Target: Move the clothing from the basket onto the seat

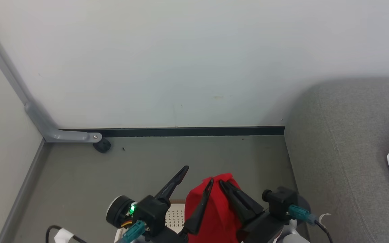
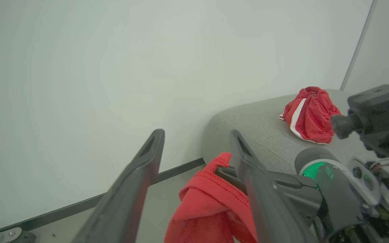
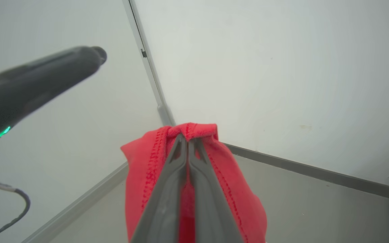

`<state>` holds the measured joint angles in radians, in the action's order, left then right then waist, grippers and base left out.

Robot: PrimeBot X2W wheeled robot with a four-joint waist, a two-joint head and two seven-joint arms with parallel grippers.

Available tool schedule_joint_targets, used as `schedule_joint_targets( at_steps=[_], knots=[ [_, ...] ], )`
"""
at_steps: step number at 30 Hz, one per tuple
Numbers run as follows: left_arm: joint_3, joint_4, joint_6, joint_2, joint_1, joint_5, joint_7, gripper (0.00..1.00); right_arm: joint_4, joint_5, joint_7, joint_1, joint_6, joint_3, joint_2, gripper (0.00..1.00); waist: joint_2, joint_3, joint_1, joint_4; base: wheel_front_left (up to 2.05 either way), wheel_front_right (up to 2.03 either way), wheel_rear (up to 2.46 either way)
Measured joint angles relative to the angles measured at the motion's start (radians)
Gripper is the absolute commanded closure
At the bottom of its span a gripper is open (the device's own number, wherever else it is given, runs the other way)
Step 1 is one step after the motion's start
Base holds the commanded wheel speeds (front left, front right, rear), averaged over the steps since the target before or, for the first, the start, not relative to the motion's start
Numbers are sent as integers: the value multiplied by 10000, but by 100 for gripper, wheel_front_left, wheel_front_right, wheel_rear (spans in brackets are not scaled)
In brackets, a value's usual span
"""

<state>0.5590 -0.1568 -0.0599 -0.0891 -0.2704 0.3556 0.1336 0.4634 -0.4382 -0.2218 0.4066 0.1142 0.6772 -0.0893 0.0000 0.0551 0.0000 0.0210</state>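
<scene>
My right gripper (image 1: pixel 224 183) is shut on a fold of the red clothing (image 1: pixel 211 206), which hangs from its fingertips above the basket (image 1: pixel 175 216). In the right wrist view the fabric (image 3: pixel 147 168) drapes over both sides of the closed right gripper (image 3: pixel 187 138). My left gripper (image 1: pixel 198 174) stands open just left of the cloth, one finger against the fabric's edge and nothing between its fingers. The left wrist view shows the open left gripper (image 2: pixel 196 135) beside the hanging garment (image 2: pixel 208 202). A second red and white garment (image 2: pixel 311 114) lies on the grey seat (image 1: pixel 349 152).
A pale wall with a dark baseboard (image 1: pixel 181 131) closes the far side. At the left corner a grey metal leg ends in a black caster (image 1: pixel 101 145). Grey floor (image 1: pixel 147 158) stretches between the corner and the seat. A black cable (image 1: pixel 59 233) lies at the lower left.
</scene>
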Motion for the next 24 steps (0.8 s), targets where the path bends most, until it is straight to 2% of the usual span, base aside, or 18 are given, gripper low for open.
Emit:
schedule_joint_targets(
  at_steps=[5,7,24],
  knots=[
    [2,184,84,-184,436,-58,2,0,169,-33,-65,68,-59,-267,-140,100,0,-3,0,-102,0,0,0],
    [54,291,86,-274,580,-65,2,0,199,-86,-88,144,-180,-525,-247,100,0,11,0,-211,0,0,0],
    [462,752,148,-347,965,-155,-4,0,293,-211,-186,369,-616,-1618,-901,100,0,194,0,-1037,0,0,0]
  ],
)
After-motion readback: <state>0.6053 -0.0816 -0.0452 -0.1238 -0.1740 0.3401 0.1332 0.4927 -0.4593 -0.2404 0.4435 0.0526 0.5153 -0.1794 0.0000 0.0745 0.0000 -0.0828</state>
